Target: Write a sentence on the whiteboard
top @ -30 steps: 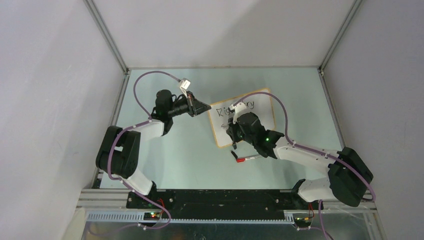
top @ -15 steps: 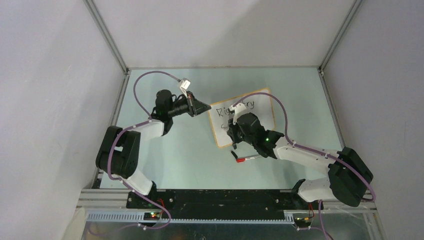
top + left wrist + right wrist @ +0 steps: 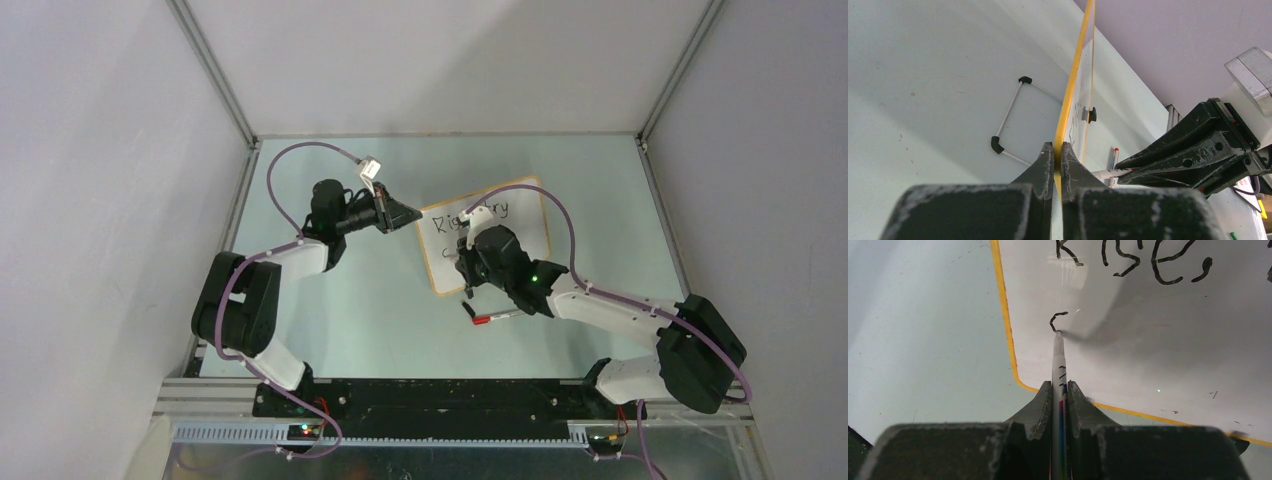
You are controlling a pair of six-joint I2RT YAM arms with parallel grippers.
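The whiteboard (image 3: 525, 235), white with an orange frame, is held up by my left gripper and is partly hidden under my right arm. My left gripper (image 3: 413, 214) is shut on its left edge; the left wrist view shows the fingertips (image 3: 1058, 147) pinching the orange frame (image 3: 1073, 85). My right gripper (image 3: 1059, 386) is shut on a white marker (image 3: 1058, 352). The marker's tip touches the board (image 3: 1158, 340) at the end of a short curved black stroke (image 3: 1058, 319). That stroke sits below the sentence's first word, "Rise," (image 3: 1133, 260). From above, part of the first line of writing (image 3: 497, 209) shows beyond the right gripper (image 3: 468, 272).
A red-tipped pen (image 3: 495, 318) lies on the table just in front of the board. A wire stand with black corner pieces (image 3: 1010, 112) lies left of the board in the left wrist view. A black clip (image 3: 1091, 115) sits on the board. Grey walls close in the table.
My right gripper with the marker has shifted slightly across the board. The left gripper and the board have stayed put.
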